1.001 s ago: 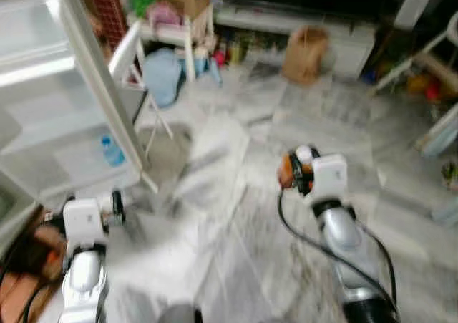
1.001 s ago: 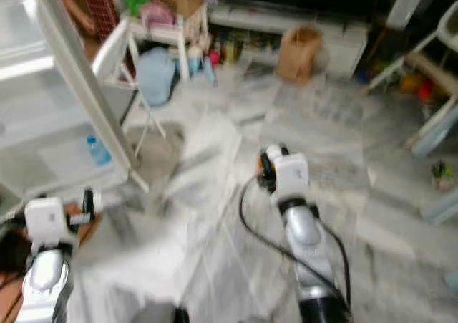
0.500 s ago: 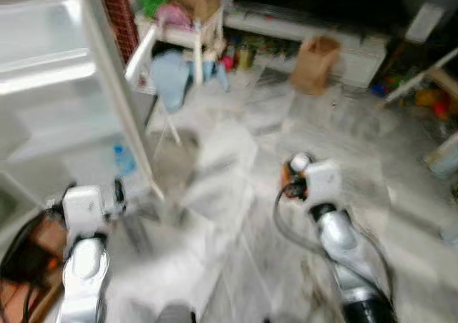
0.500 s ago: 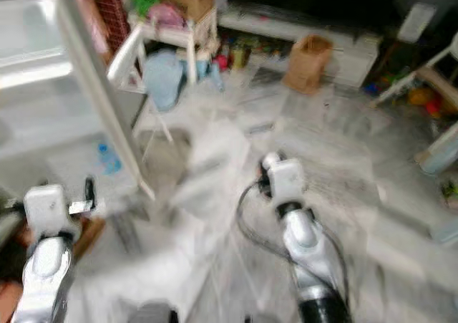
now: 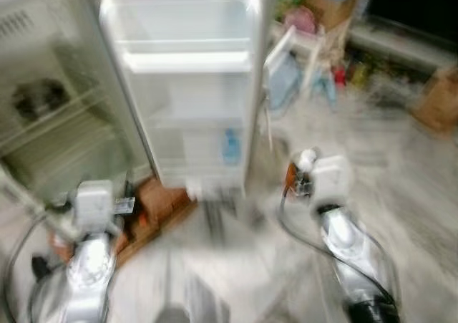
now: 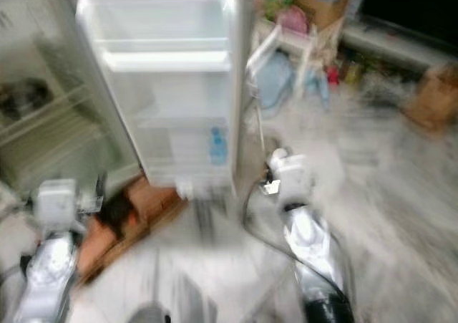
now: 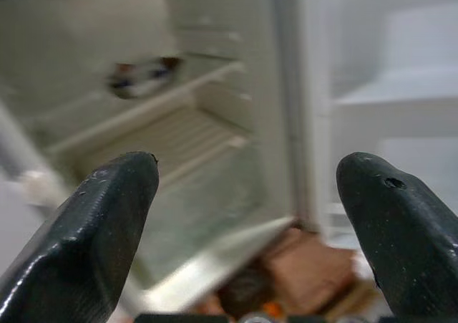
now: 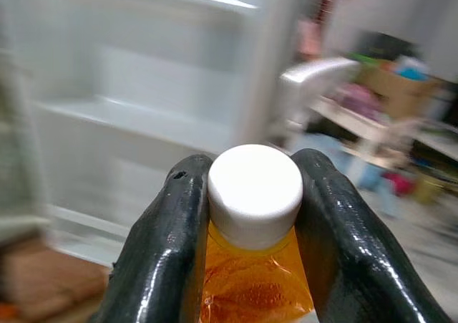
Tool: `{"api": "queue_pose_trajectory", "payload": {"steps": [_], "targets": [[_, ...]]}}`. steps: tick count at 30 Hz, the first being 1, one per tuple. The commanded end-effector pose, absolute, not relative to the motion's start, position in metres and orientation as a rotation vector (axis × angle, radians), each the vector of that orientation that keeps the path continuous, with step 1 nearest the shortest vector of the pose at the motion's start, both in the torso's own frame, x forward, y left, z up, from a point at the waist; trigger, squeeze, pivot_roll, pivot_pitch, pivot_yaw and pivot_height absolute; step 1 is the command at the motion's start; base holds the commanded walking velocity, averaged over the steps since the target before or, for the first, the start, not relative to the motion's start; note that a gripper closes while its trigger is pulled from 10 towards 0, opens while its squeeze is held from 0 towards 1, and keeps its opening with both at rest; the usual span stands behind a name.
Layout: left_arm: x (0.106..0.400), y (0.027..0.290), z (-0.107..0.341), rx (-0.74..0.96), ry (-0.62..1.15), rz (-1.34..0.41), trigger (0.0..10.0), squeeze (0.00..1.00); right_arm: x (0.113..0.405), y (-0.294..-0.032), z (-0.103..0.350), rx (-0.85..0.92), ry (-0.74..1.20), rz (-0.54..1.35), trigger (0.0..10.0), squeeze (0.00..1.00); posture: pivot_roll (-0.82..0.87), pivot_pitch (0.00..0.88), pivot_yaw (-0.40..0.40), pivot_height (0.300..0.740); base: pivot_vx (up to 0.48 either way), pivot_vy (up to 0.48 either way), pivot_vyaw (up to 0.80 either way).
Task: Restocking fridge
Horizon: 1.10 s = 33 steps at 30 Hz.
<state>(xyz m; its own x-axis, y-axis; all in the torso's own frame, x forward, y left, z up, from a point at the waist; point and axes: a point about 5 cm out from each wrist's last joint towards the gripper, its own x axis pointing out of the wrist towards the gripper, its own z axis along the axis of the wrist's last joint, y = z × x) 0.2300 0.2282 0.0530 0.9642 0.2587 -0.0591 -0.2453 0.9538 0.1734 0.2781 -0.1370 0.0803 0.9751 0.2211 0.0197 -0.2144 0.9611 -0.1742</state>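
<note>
The open fridge (image 5: pixel 143 87), earlier at the frame's left edge, now faces us upper left, so shelving nears: our right gripper (image 8: pixel 247 215) clamps the orange white-capped bottle (image 8: pixel 254 266) at centre frame, our left gripper (image 7: pixel 247 223) spread empty.

Spreading across the lower and right parts of the frame: a pale marbled floor (image 5: pixel 401 158), blurred. Standing on it at upper centre, an open fridge (image 5: pixel 64 122) with its door (image 5: pixel 193 87) swung wide. Sitting on a door shelf (image 5: pixel 215 158) at mid-frame, a small blue bottle (image 5: pixel 230 146). Lying on the floor at lower left, beside the fridge's foot, something brown and flat (image 5: pixel 161 205), too blurred for identifying.
</note>
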Motion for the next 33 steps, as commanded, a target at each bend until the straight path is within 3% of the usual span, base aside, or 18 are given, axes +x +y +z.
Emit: {"api": "queue_pose_trajectory", "payload": {"steps": [1, 8, 13, 22, 33], "targets": [[0.237, 0.215, 0.056, 0.151, 0.069, 0.211, 10.0, 0.00, 0.280, -0.157, 0.083, -0.205, -0.046, 0.151, 10.0, 0.00, 0.10, 0.053, 0.009, 0.740, 0.000, 0.442, 0.00], [0.239, 0.209, 0.059, 0.149, 0.046, 0.165, 10.0, 0.00, 0.285, -0.152, 0.081, -0.195, -0.018, 0.143, 10.0, 0.00, 0.09, 0.070, 0.003, 0.740, 0.154, 0.412, 0.00], [0.239, 0.207, 0.058, 0.150, 0.052, 0.158, 10.0, 0.00, 0.284, -0.151, 0.078, -0.020, 0.017, 0.114, 10.0, 0.00, 0.09, 0.080, 0.007, 0.740, 0.342, 0.337, 0.00], [0.248, 0.195, 0.073, 0.130, -0.010, 0.061, 10.0, 0.00, 0.286, -0.149, 0.092, -0.028, -0.042, 0.125, 10.0, 0.00, 0.08, 0.129, 0.022, 0.740, 0.034, 0.000, 0.00], [0.245, 0.189, 0.071, 0.116, -0.003, 0.030, 10.0, 0.00, 0.283, -0.150, 0.086, -0.033, -0.025, 0.106, 10.0, 0.00, 0.10, 0.116, 0.008, 0.740, 0.000, 0.000, 0.00]]}}
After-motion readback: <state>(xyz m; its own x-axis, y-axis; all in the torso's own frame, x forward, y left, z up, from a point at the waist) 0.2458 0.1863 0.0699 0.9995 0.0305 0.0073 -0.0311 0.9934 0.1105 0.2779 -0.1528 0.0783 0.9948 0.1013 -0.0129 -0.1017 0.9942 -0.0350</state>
